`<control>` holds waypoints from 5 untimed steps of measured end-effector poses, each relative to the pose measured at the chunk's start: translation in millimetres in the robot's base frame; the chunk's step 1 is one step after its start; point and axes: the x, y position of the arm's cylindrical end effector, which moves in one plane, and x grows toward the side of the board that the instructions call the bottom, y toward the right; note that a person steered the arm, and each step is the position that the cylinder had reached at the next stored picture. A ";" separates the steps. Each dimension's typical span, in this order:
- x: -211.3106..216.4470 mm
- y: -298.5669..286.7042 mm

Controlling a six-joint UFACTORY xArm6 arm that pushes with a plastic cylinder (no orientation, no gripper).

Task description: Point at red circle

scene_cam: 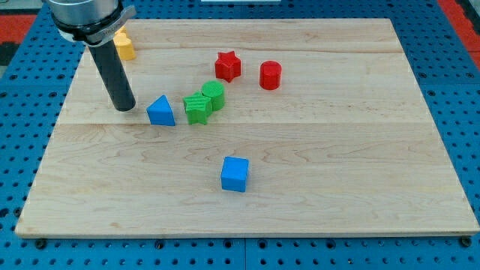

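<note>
The red circle [270,75], a short red cylinder, stands on the wooden board [315,172] right of centre near the view's top. A red star [228,65] lies just to its left, apart from it. My tip [125,107] rests on the board at the left, far to the left of the red circle and a short way left of a blue triangle [160,111]. The rod rises from the tip to the arm's head at the view's top left.
A green star [197,108] and a green circle [214,95] touch each other right of the blue triangle. A blue cube [235,174] sits lower, near the middle. A yellow block [124,46] is partly hidden behind the rod at top left.
</note>
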 end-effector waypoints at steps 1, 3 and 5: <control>0.7 32.0; 97.6 129.6; 69.9 145.2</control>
